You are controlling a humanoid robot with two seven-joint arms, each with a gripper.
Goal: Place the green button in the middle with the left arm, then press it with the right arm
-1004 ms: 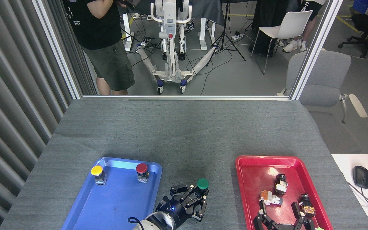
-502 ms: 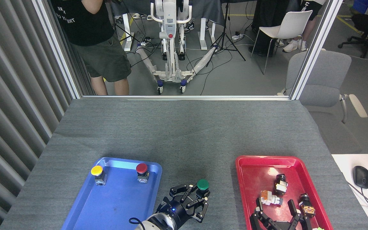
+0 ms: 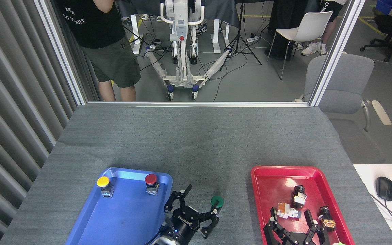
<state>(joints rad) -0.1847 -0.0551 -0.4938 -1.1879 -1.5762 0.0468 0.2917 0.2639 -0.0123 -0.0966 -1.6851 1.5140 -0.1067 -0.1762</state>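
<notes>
On the grey tabletop (image 3: 196, 136) we see a blue tray (image 3: 114, 221) that holds two push-buttons near its far rim: the yellow-capped button (image 3: 103, 183) and the red-capped button (image 3: 151, 182), both upright and apart from each other. A red tray (image 3: 271, 183) holds a few small switch parts (image 3: 298, 195), lying loose near its middle.

Our left gripper (image 3: 196, 214) is over the cloth between the two trays, just beside the blue tray's corner. Its jaws are spread wide, the fingers fanned out. The green button (image 3: 217, 202) stands on the middle (image 3: 230, 190) at the right tips of these jaws; one finger seems to touch its base, but nothing pinches it.

Our right gripper (image 3: 293, 228) is over the near part of the red tray, its jaws spread too, with the switch parts just beyond its fingertips and holding nothing.
</notes>
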